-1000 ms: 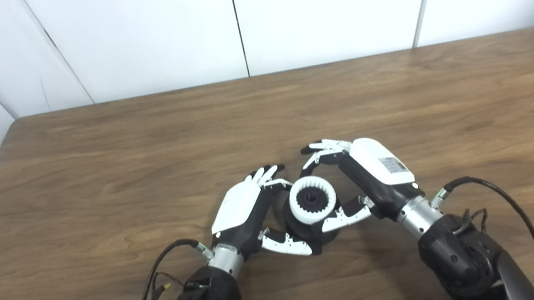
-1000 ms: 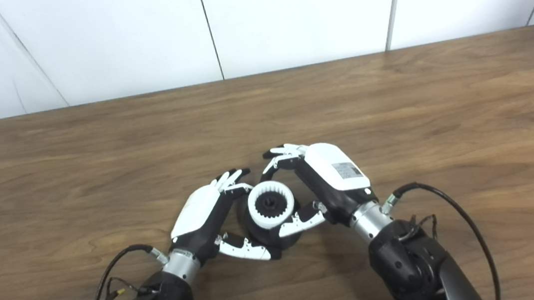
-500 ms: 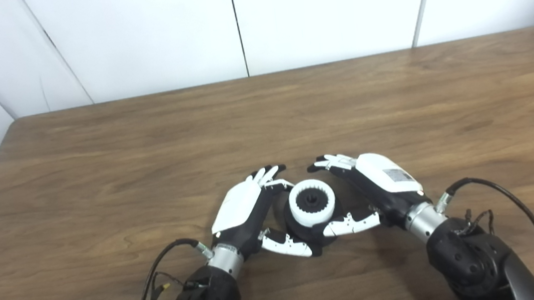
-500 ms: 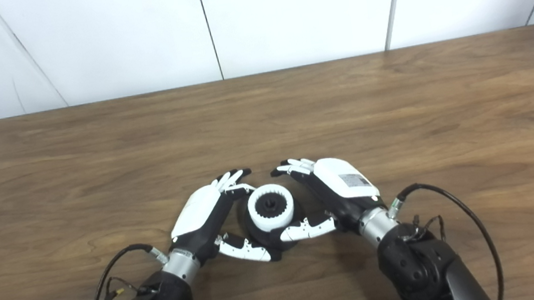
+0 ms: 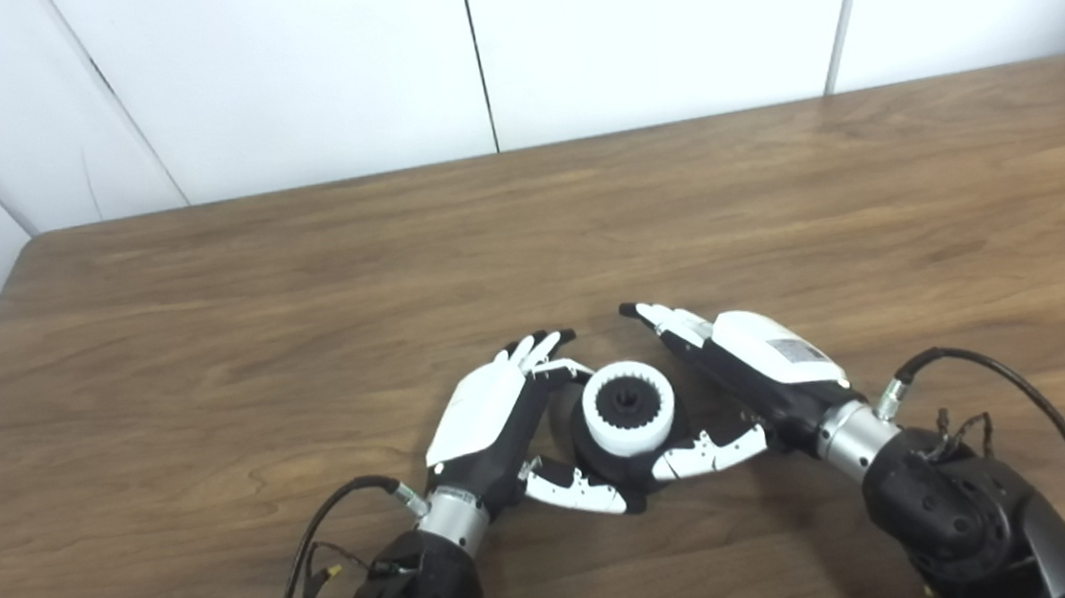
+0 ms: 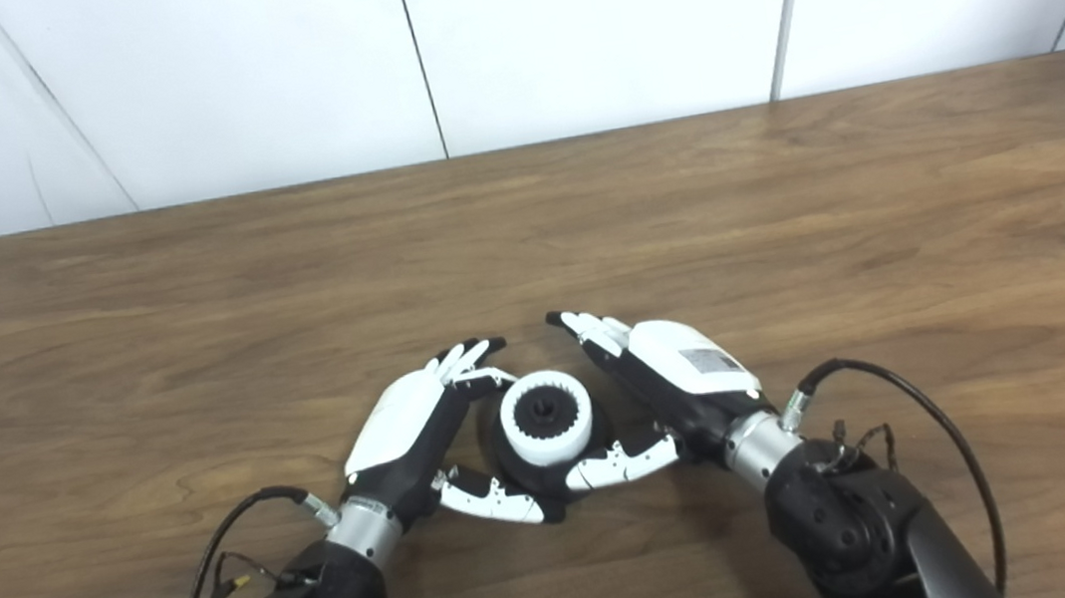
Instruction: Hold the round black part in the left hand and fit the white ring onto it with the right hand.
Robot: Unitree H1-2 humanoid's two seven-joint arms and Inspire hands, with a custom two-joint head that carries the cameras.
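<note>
The white ring (image 5: 629, 408) sits on top of the round black part (image 5: 622, 451), with its toothed inner edge around the black hub in the middle. Both rest low on the bench (image 5: 290, 286), near its front edge, between the two hands.

One second ago the right hand (image 5: 760, 363) curled over the ring, with its fingertips bent above it. Now this hand is pulled back to the right and its fingers (image 5: 657, 317) are stretched out straight and spread, holding nothing; only its thumb lies close under the black part. I judge that the ring is already released and fitted, so the main step of the task looks done, though I cannot see how deep the ring is seated.

The left hand (image 5: 486, 415) has not moved. It cups the black part from the left side, its fingers (image 5: 538, 346) behind and its thumb in front, in a loose hold.

There is no container on the bench; the only thing that carries another is the black part, which carries the ring.
</note>
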